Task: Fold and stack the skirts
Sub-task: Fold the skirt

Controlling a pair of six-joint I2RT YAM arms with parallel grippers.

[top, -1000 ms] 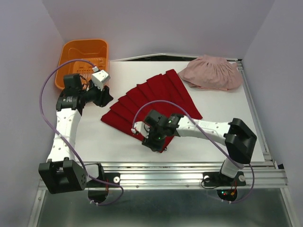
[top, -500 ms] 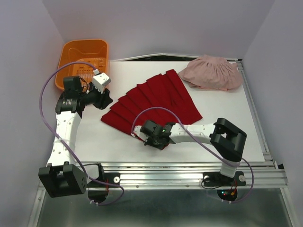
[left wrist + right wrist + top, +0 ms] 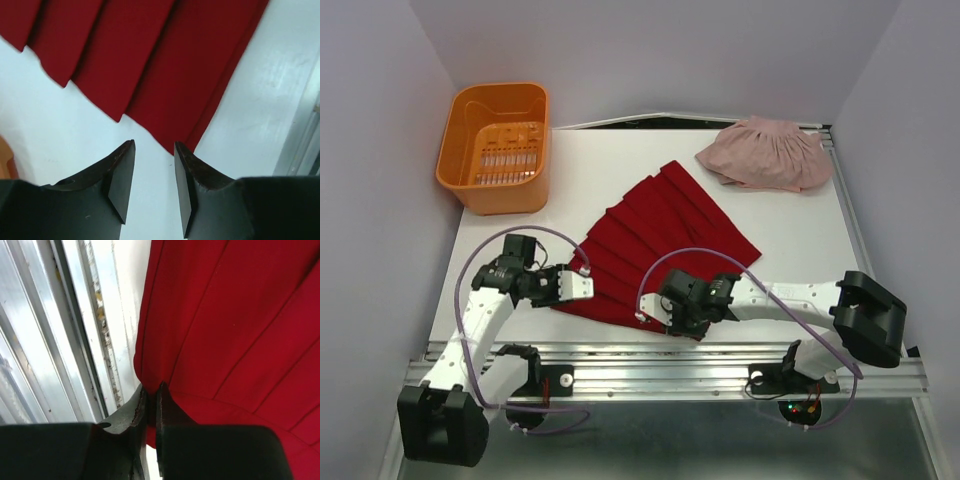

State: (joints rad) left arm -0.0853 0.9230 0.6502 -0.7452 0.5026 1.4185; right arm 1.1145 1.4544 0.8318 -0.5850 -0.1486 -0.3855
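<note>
Deep red pleated cloth skirt (image 3: 665,240) lies fanned out flat mid-table on the white tabletop (image 3: 790,240), its near edge close to the metal front rail (image 3: 670,352). Right gripper (image 3: 151,387) low at that near edge, jaws pinched onto a fold of red hem. Left gripper (image 3: 154,145) just off the skirt's near-left corner, jaws apart, only bare table between them. Pale dusty pink ruffled skirt (image 3: 768,153) bunched at far right, well apart from the red one. Orange plastic basket (image 3: 542,140) far left

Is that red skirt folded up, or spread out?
Spread out. The red skirt lies fanned flat on the table, pleats open, no half doubled over.
</note>
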